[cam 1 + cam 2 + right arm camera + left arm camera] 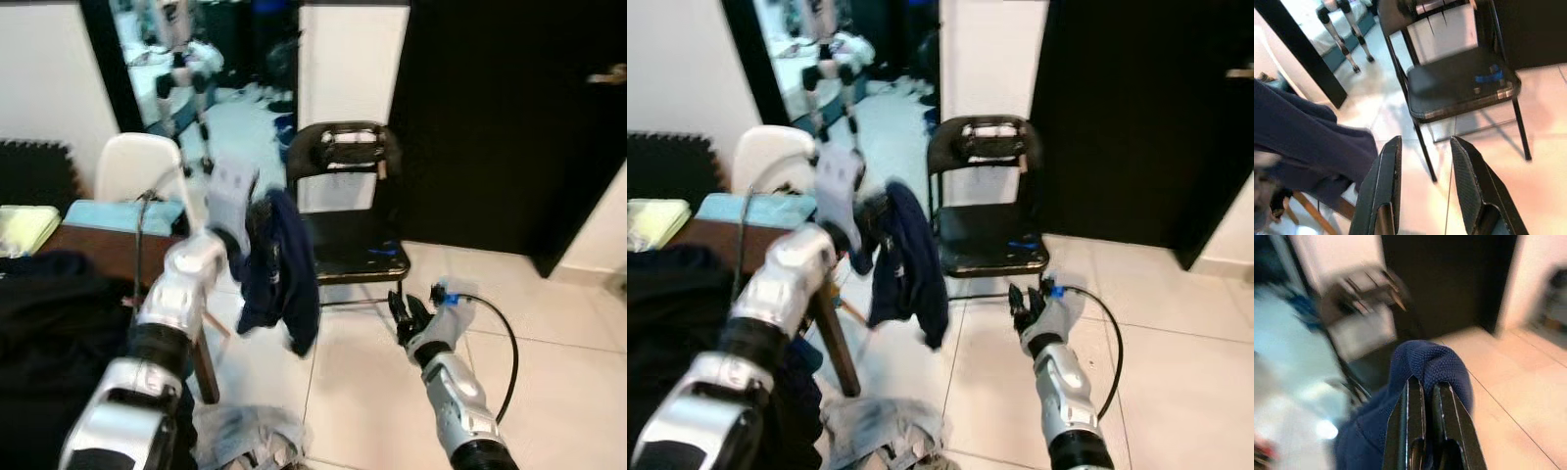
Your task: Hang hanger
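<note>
A navy blue garment [284,274] hangs in the air between the brown table and the black folding chair [348,245]. My left gripper [257,220] is raised beside it and shut on its top fold; in the left wrist view the fingers [1413,401] stand close together, pinching the knitted cloth [1430,362]. The cloth hides whatever is under it. My right gripper [404,308] is low over the tiled floor, just in front of the chair's seat, open with nothing between its fingers [1386,171]. The chair seat [1459,78] lies beyond them.
A brown table [98,250] with dark clothes [49,313] on it stands at my left, a white chair [137,166] behind it. Crumpled cloth [245,436] lies on the floor by my feet. A black door [509,117] is at the right and an open doorway behind.
</note>
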### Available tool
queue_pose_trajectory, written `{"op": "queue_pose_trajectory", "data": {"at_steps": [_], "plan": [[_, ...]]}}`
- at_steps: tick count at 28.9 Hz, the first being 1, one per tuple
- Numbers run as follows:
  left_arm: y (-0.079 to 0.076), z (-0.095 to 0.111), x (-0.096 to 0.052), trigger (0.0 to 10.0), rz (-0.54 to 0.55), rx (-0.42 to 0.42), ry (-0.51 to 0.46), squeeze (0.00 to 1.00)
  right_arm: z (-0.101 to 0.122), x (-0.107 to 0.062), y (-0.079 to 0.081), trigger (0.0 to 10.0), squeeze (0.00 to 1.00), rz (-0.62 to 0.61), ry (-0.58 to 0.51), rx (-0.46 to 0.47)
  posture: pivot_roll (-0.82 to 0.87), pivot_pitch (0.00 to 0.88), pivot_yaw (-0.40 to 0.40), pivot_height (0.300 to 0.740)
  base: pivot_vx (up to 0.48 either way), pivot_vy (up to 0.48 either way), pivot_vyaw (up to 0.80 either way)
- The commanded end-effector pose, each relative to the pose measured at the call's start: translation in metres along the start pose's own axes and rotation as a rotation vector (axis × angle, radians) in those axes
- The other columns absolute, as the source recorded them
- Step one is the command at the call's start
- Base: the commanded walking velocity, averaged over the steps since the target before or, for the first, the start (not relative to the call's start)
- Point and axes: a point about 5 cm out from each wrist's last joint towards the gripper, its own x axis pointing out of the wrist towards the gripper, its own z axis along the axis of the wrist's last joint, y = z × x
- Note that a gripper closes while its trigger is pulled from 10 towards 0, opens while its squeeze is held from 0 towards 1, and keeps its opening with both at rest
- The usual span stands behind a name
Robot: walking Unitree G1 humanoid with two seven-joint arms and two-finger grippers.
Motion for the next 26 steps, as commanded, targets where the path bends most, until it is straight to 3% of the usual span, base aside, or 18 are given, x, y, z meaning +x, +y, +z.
{"op": "queue_pose_trajectory", "data": {"at_steps": [1,4,6,8,9,10,11,12,13,16,19,22,24,25,26], "plan": [[-0.004,-0.005,0.000,10.0,-0.007,-0.032,0.023,0.00,-0.006,-0.003,-0.001,10.0,0.00,-0.011,0.019,-0.006,0.04,0.012,0.044,0.740,0.000,0.000,-0.80],[-0.009,-0.023,-0.006,10.0,-0.003,-0.093,0.090,0.00,-0.010,-0.006,-0.001,10.0,0.00,-0.014,0.026,-0.006,0.04,0.013,0.052,0.740,0.000,0.000,-0.80],[-0.024,-0.067,-0.021,10.0,0.008,-0.125,0.300,0.00,-0.021,-0.013,-0.001,10.0,0.00,-0.035,0.067,-0.010,0.03,0.019,0.073,0.740,0.000,0.000,-0.80],[-0.029,-0.079,-0.027,10.0,0.006,-0.111,0.351,0.00,-0.025,-0.015,-0.001,10.0,0.00,-0.042,0.080,-0.012,0.03,0.019,0.073,0.740,0.000,0.000,-0.80],[-0.029,-0.088,-0.032,10.0,0.088,-0.245,0.364,0.00,-0.029,-0.016,0.000,10.0,0.00,-0.045,0.091,-0.011,0.02,0.019,0.082,0.740,0.000,0.000,-0.80],[-0.029,-0.088,-0.032,10.0,0.088,-0.245,0.364,0.00,-0.029,-0.016,0.000,10.0,0.00,-0.045,0.091,-0.011,0.02,0.019,0.082,0.740,0.000,0.000,-0.80],[-0.021,-0.098,-0.037,10.0,0.234,-0.434,0.387,0.00,-0.031,-0.017,0.002,10.0,0.00,-0.047,0.103,-0.011,0.02,0.014,0.087,0.740,0.000,0.000,-0.80],[-0.021,-0.098,-0.037,10.0,0.234,-0.434,0.387,0.00,-0.031,-0.017,0.002,10.0,0.00,-0.047,0.103,-0.011,0.02,0.014,0.087,0.740,0.000,0.000,-0.80],[-0.014,-0.110,-0.046,10.0,0.375,-0.605,0.422,0.00,-0.036,-0.019,0.004,10.0,0.00,-0.047,0.129,-0.023,0.01,0.020,0.087,0.740,0.000,0.000,-0.80],[-0.014,-0.111,-0.051,10.0,0.354,-0.615,0.421,0.00,-0.041,-0.019,0.004,10.0,0.00,-0.039,0.172,-0.049,0.02,0.019,0.076,0.740,0.000,0.000,-0.80],[-0.012,-0.109,-0.055,10.0,0.331,-0.563,0.431,0.00,-0.044,-0.019,0.005,10.0,0.00,-0.029,0.203,-0.058,0.02,0.019,0.064,0.740,0.000,0.000,-0.80],[-0.004,-0.108,-0.063,10.0,0.337,-0.408,0.393,0.00,-0.045,-0.016,0.007,10.0,0.00,0.020,0.237,-0.102,0.03,0.016,0.039,0.740,0.000,0.000,-0.80],[-0.004,-0.108,-0.063,10.0,0.337,-0.408,0.393,0.00,-0.045,-0.016,0.007,10.0,0.00,0.020,0.237,-0.102,0.03,0.016,0.039,0.740,0.000,0.000,-0.80],[-0.003,-0.111,-0.067,10.0,0.348,-0.364,0.409,0.00,-0.046,-0.015,0.010,10.0,0.00,0.064,0.257,-0.171,0.04,0.020,0.037,0.740,0.000,0.000,-0.80],[-0.003,-0.111,-0.067,10.0,0.348,-0.364,0.409,0.00,-0.046,-0.015,0.010,10.0,0.00,0.064,0.257,-0.171,0.04,0.020,0.037,0.740,0.000,0.000,-0.80]]}}
